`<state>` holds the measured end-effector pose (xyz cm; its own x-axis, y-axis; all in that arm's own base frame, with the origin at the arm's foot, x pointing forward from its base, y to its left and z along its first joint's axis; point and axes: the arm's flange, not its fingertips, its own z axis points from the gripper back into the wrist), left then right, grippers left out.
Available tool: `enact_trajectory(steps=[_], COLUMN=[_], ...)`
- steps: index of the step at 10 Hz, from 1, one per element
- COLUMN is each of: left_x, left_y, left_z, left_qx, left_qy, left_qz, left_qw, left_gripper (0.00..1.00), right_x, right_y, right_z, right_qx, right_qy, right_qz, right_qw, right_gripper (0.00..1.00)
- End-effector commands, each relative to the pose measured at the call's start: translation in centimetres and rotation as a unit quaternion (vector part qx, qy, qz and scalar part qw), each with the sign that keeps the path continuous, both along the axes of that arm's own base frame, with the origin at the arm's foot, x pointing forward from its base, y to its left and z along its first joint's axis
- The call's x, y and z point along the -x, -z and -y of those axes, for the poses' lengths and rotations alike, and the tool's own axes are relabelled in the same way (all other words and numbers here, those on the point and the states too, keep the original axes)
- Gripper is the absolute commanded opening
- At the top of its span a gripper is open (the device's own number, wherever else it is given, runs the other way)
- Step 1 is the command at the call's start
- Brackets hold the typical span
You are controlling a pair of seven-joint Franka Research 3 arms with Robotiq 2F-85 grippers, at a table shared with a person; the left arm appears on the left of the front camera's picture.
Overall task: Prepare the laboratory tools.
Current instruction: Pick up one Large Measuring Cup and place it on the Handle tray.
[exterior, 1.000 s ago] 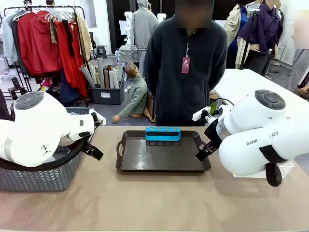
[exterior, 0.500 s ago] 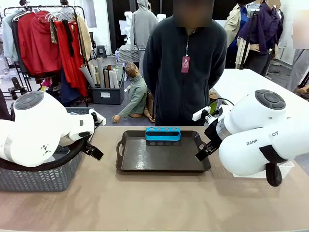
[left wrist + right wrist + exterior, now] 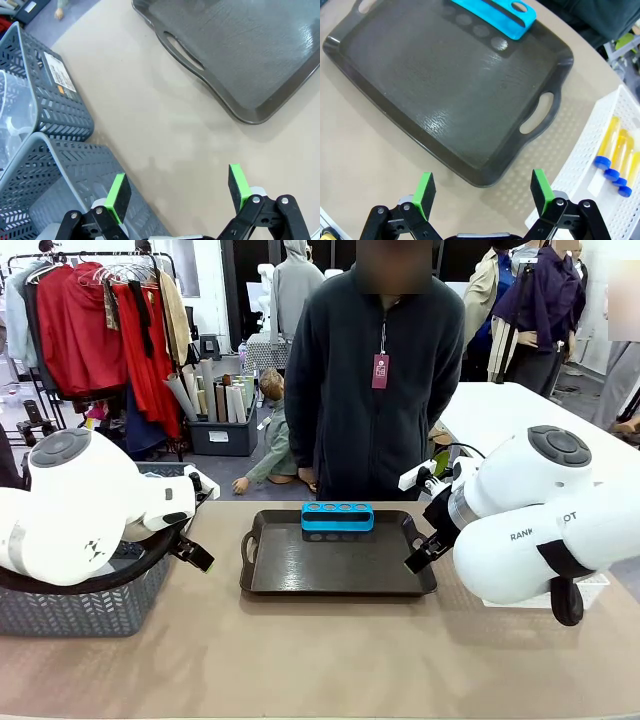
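Both arms hold station over the worktop [image 3: 320, 660] as the job of laying out the lab tools waits to begin. From my console, the one change over the last second is the person [image 3: 375, 390] at the far edge, who has drifted a little toward the left of the front view. Neither arm has stirred, and the dark tray [image 3: 340, 580] sits where it was at centre.

The left claw [image 3: 178, 190] hangs with its green pads spread wide and nothing between them, above bare worktop. The grey mesh baskets [image 3: 60, 105] lie at the left of its wrist view and the tray's handle at upper right. Some clear plastic ware [image 3: 10, 125] shows inside the upper basket at the left edge; I cannot tell which vessel it is.

The right claw [image 3: 482, 192] is likewise gaping and empty, poised over the near corner of the tray. The amber tubes [image 3: 615, 150], blue caps toward the bottom of the frame, lie side by side in the white lattice basket [image 3: 585, 165] at the right edge, just beside the tray.

The blue rack [image 3: 337, 517] stands on the tray's far side, its round holes unfilled. I read that as a task not yet started: every tool is in its basket, and the tubes look like the nearest pick for the right arm.
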<state>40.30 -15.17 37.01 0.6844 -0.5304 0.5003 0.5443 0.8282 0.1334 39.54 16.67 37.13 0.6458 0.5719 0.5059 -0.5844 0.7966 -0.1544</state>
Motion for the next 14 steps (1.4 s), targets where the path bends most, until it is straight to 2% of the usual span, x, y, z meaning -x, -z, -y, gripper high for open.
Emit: enact_trajectory(steps=[1,7,10,12,14], left_x=[0.0,0.1,0.4,1.1,2.5], left_y=[0.0,0.1,-0.1,-0.9,-3.0], left_z=[0.0,0.0,0.8,0.5,-0.4], left_qx=[0.000,-0.001,0.009,0.008,0.013], left_qy=[0.000,0.011,0.053,0.081,0.124], left_qz=[0.000,-0.003,0.020,0.044,0.077], left_qw=[1.000,1.000,0.998,0.996,0.989], left_gripper=[1.00,1.00,1.00,1.00,1.00], right_x=[0.0,0.3,0.4,0.1,0.1], right_y=[0.0,0.0,-1.1,-2.3,-4.3], right_z=[0.0,-0.4,-1.0,-1.0,-0.4], right_qx=[0.000,-0.015,-0.058,-0.073,-0.079], right_qy=[0.000,-0.012,-0.043,-0.053,-0.067], right_qz=[0.000,-0.008,-0.029,-0.029,-0.034], right_qw=[1.000,1.000,0.997,0.996,0.994], right_gripper=[1.00,1.00,1.00,1.00,1.00])
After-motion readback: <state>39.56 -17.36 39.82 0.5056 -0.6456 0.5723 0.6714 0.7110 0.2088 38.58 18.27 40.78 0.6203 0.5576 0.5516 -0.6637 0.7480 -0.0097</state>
